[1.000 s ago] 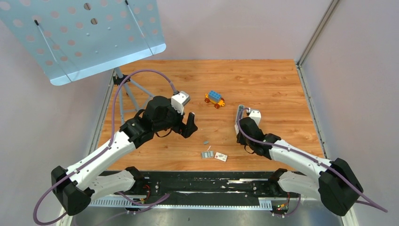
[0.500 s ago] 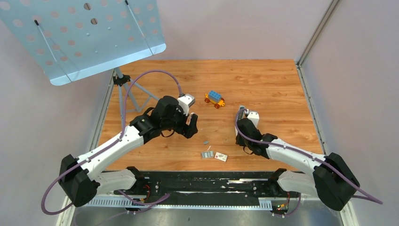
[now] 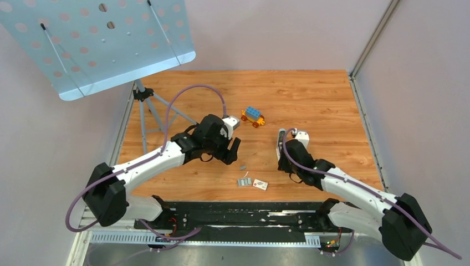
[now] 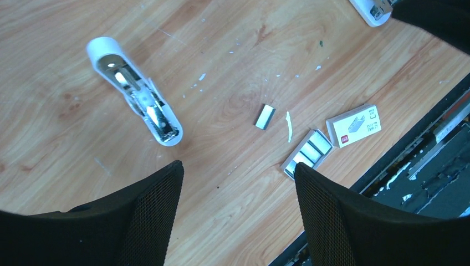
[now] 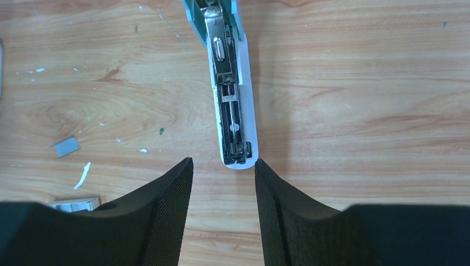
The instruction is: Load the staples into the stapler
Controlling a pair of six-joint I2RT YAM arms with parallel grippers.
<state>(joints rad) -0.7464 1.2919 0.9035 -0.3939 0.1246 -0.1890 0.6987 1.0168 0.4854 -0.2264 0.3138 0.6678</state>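
The stapler is white and teal and lies open with its metal channel up; it also shows in the top view. My right gripper is open and empty, its tips just short of the stapler's near end. The staples are grey strips lying side by side, with one loose strip close by. My left gripper is open and empty, above bare wood just left of the staples. In the top view the staples lie in front of my left gripper. A second white stapler-like piece lies open near the left gripper.
A small white printed box lies right of the staples. A blue, yellow and orange toy sits farther back. A perforated metal stand on tripod legs is at the back left. A black rail runs along the near edge.
My left arm has come down, bringing its open gripper nearer the table. My right arm has shifted only slightly by the stapler. Nothing was picked up.
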